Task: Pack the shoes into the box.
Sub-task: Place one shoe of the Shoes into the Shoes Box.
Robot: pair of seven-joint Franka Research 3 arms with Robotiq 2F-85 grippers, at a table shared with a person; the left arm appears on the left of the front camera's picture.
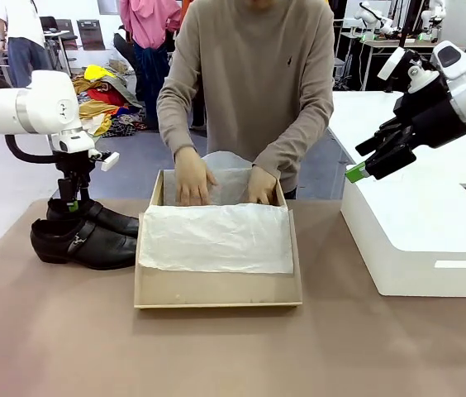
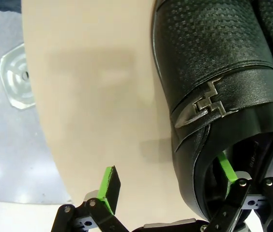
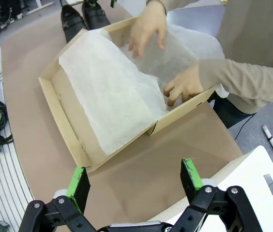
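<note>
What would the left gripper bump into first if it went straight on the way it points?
The black shoe. The left gripper stands open astride its side wall: one finger looks inside the opening and would probably meet the shoe's inside first, the other the table.

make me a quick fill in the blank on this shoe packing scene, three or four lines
1. In the front view the shoes sit on the table to the ____ of the box.
2. The person's hands rest on the white ____ paper lining the box.
3. One finger of the robot's left hand sits inside a ____.
4. The robot's right hand hovers with its jaws ____.

Missing words: left; tissue; shoe; open
</note>
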